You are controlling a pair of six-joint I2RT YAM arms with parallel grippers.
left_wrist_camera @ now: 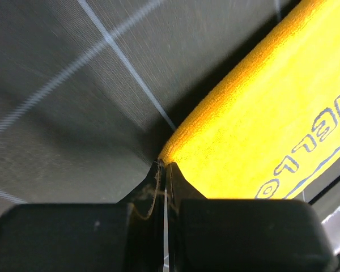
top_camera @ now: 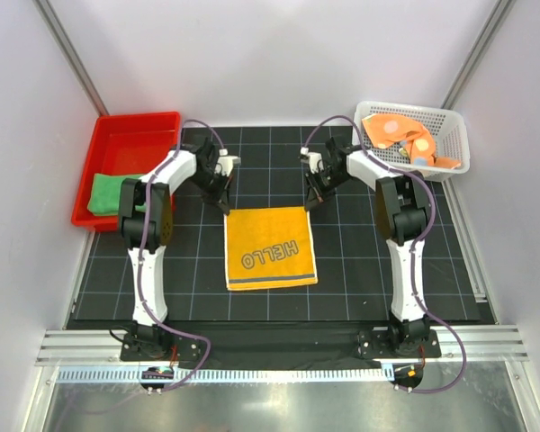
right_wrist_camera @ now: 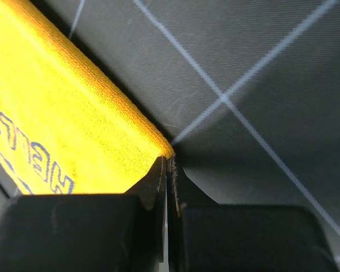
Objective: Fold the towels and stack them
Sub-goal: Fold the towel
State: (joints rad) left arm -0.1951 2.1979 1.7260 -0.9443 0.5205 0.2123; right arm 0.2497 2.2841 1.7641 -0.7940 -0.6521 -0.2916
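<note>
Starting the first fold, apparently, with left pincer (top_camera: pixel 227 206) and right pincer (top_camera: pixel 311 203) each clamped on a far corner of the HELLO towel (top_camera: pixel 270 247), flat mid worktop (top_camera: pixel 369 270), next needing an even lift toward the near edge.

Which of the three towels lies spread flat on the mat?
The yellow-orange HELLO towel; the green towel sits folded in the red tray, the polka-dot towel crumpled in the white basket.
</note>
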